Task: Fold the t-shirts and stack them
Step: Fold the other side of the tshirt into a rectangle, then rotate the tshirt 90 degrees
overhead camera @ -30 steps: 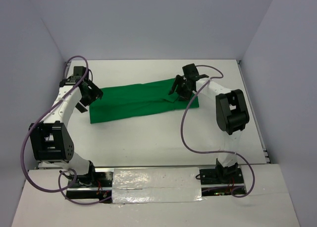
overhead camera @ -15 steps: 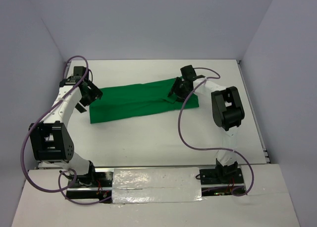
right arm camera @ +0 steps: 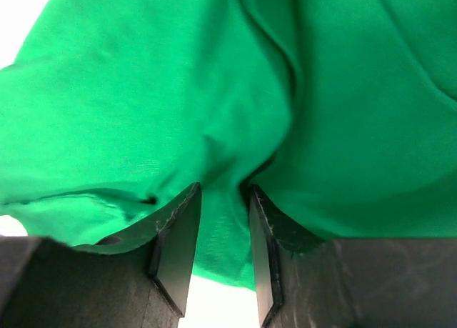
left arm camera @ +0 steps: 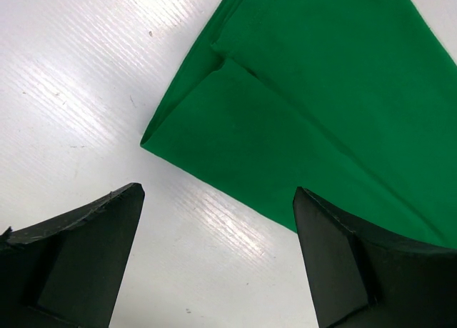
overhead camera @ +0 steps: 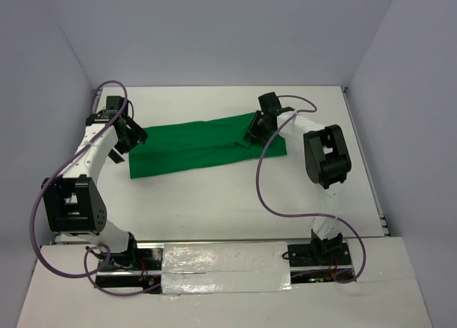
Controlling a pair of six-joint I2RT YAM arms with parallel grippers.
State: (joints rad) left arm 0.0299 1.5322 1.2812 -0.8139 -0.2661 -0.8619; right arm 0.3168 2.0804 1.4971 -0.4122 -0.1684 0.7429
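Our right end effector (right arm camera: 223, 199) may catch only the top layer of the shirt (overhead camera: 193, 146), so we risk a lift that drags or unfolds the strip lying across the far half of the tabletop (overhead camera: 214, 206). Its jaws are part open, not yet pinching a ridge of cloth. Our left end effector (left arm camera: 218, 199) hangs wide open, empty, over the shirt's left end.
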